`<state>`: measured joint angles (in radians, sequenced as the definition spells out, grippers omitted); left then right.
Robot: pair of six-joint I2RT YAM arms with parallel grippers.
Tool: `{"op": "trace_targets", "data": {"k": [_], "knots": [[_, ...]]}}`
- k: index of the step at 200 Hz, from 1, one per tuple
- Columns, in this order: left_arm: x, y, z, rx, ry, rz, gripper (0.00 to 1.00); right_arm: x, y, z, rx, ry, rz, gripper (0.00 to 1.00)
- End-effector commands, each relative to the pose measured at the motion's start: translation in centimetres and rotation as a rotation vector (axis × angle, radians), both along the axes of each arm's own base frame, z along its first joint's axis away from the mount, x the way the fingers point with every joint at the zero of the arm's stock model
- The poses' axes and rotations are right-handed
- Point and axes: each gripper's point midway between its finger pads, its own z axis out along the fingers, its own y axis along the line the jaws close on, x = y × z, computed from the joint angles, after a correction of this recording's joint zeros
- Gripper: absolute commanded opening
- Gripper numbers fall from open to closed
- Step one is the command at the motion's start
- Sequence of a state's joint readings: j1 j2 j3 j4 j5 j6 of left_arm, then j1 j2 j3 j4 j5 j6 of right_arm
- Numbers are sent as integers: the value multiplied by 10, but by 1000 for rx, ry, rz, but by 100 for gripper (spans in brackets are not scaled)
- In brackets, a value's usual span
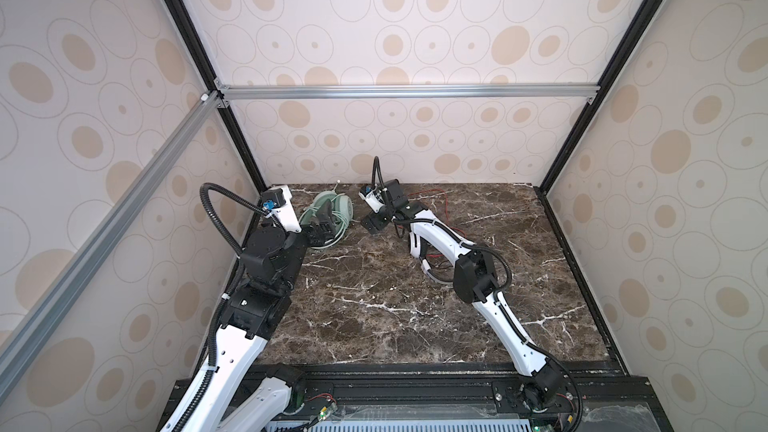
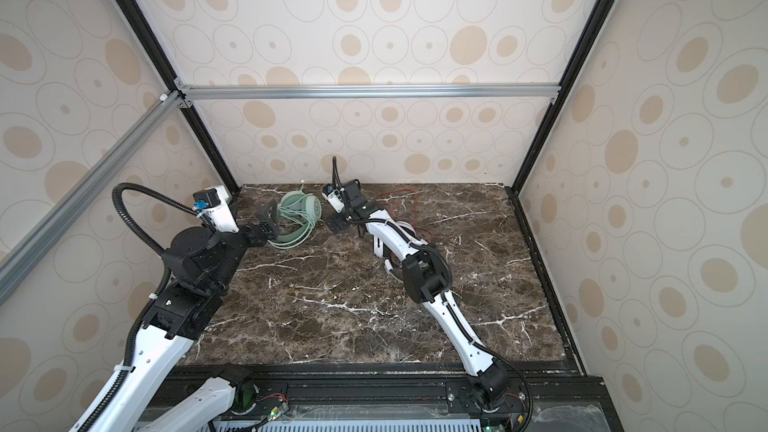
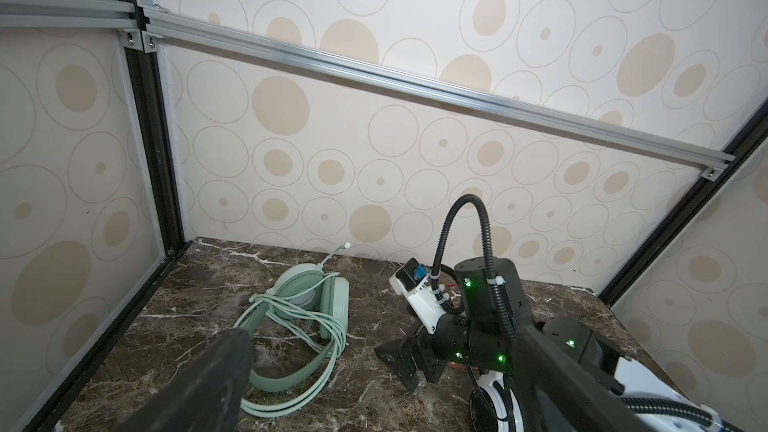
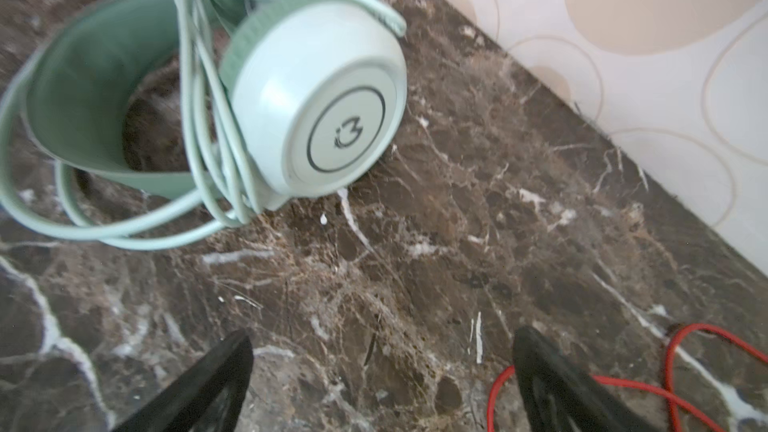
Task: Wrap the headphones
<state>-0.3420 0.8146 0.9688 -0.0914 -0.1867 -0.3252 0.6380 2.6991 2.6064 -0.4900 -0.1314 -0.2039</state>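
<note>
The mint-green headphones (image 1: 343, 209) (image 2: 305, 207) (image 3: 299, 292) (image 4: 324, 110) lie at the table's back left, their pale green cable looped around the headband and earcups. My left gripper (image 1: 326, 224) (image 2: 270, 220) (image 3: 382, 332) is open high above the table, well clear of the headphones. My right gripper (image 1: 376, 222) (image 2: 338, 224) (image 4: 384, 336) hangs open over bare table just right of the green headset. The white-and-black headphones (image 3: 496, 382) are mostly hidden under my right arm. Their thin red cable (image 1: 446, 205) (image 4: 492, 392) trails loose behind it.
The brown marble table (image 1: 374, 317) is boxed in by patterned walls at the left, back and right. An aluminium rail (image 1: 407, 91) crosses the back wall, well above the table. A black frame (image 1: 415, 371) runs along the front edge.
</note>
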Motion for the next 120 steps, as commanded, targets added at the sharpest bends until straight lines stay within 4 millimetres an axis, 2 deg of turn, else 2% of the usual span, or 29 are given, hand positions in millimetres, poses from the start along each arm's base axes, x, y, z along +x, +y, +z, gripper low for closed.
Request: {"op": "trace_targets", "data": {"k": [1,50,81,120], "knots": [[-5,5,11,-16,-32,14,98,-1,-1,1,21,27,22,100],[-7,7,13,-16,-37,20,98,13,-14,3,20,-3,-89,100],[-8,8,14,-15,-41,24,98,1,4,5,55,10,7,100],[-8,8,15,-17,-43,25,98,2,5,2,23,-13,-34,100]]}}
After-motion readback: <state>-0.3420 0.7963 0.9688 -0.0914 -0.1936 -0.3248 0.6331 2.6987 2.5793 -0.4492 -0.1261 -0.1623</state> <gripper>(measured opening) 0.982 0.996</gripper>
